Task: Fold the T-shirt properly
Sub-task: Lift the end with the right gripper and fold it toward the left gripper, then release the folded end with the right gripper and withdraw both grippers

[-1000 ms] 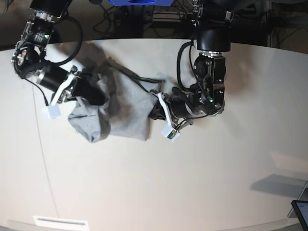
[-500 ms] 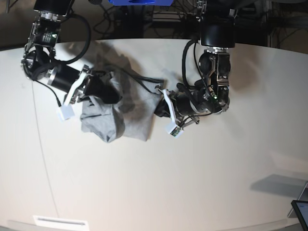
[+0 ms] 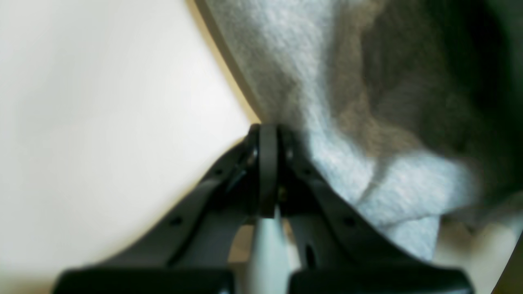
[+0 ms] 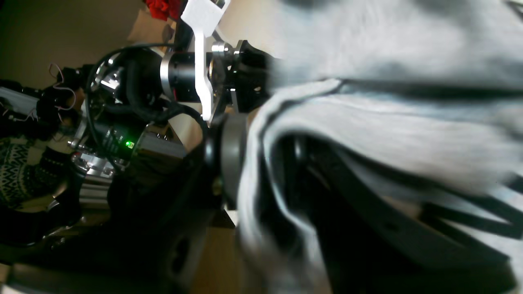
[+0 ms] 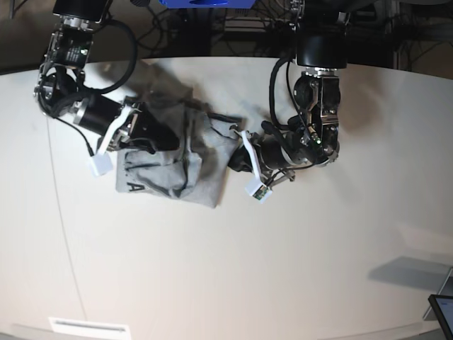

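The heather-grey T-shirt [image 5: 185, 159] lies bunched on the white table [image 5: 297, 269], with a black letter [image 5: 134, 188] showing at its lower left corner. My right gripper [image 5: 157, 134], on the base view's left, is opening around a fold of the shirt at its upper left. In the right wrist view, cloth [image 4: 367, 134] runs between its jaws [image 4: 253, 163]. My left gripper [image 5: 231, 160] is shut on the shirt's right edge. In the left wrist view its tips [image 3: 267, 132] meet on the grey hem [image 3: 327, 122].
Cables and dark equipment [image 5: 241, 28] sit behind the table's far edge. A tablet corner [image 5: 443, 312] shows at the bottom right. A white label [image 5: 88, 327] lies at the front left edge.
My right gripper has moved right with the cloth. The hanging bundle has dropped flatter onto the table and a black letter now shows. The left gripper has barely moved.
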Tool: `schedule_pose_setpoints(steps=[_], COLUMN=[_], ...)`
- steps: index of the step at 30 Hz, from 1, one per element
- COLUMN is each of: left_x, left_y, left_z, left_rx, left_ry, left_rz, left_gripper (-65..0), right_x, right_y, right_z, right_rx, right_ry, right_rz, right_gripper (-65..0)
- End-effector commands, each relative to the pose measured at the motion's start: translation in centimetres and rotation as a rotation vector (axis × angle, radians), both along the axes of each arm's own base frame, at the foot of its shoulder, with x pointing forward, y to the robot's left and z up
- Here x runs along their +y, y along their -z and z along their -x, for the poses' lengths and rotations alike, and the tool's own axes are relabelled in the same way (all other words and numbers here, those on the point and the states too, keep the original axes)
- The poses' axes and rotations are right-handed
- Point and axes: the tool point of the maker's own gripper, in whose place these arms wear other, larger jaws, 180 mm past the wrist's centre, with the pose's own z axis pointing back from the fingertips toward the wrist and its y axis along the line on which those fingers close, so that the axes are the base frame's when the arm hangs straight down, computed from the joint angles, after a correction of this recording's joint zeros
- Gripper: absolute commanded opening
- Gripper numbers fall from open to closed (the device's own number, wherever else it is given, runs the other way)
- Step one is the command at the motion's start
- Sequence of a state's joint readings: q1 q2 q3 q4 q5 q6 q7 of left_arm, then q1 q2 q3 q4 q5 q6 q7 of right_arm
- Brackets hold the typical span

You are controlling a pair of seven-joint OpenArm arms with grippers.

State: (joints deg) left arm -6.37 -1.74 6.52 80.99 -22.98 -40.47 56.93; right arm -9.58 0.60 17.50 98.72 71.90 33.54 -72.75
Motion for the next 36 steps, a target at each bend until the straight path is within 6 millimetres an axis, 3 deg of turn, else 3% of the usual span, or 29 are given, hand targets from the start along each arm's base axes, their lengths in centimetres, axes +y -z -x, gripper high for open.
schedule_pose_setpoints(steps=[1,9,16,19,25,29,31,35,36], left_x=[1.1,2.1,5.6,6.6,8.4,10.9,11.8,12.5,12.6], left_y=[0.8,0.9,1.2,1.2,1.3,0.7,0.5,0.3,0.3], left_z=[0.3,0.2,0.1,0.3,0.5,-0.3,-0.4,-0.5,-0.5], left_rx=[0.032,0.028,0.025,0.023,0.027,0.016,0.015,0.011,0.012], left_ry=[0.002,-0.006,-0.017,-0.018,-0.026,-0.124,-0.154,-0.169,-0.171], left_rz=[-0.071,-0.089,-0.161,-0.184,-0.221,-0.207,-0.205,-0.210,-0.212], left_gripper=[-65.0,-65.0,-65.0,-65.0,-65.0,-65.0,-65.0,-65.0,-65.0], right_x=[0.0,3.8,3.3,1.4,-5.1,-7.3,-7.4,-6.4,-6.2], right_y=[-1.4,-1.5,-2.1,-3.0,-2.6,-2.8,-2.9,-2.2,-1.7], right_z=[-0.5,0.9,1.0,0.5,-0.1,-0.5,-0.8,-2.0,-2.3], right_rx=[-0.044,-0.028,-0.038,-0.064,-0.070,-0.083,-0.087,-0.077,-0.067], right_ry=[0.010,-0.092,-0.090,-0.060,0.075,0.131,0.134,0.106,0.099], right_rz=[-0.037,-0.083,-0.110,-0.133,-0.046,-0.013,-0.017,0.006,0.013], right_gripper=[-47.2,-31.0,-30.5,-30.5,-30.5,-30.8,-36.3,-58.8,-61.2])
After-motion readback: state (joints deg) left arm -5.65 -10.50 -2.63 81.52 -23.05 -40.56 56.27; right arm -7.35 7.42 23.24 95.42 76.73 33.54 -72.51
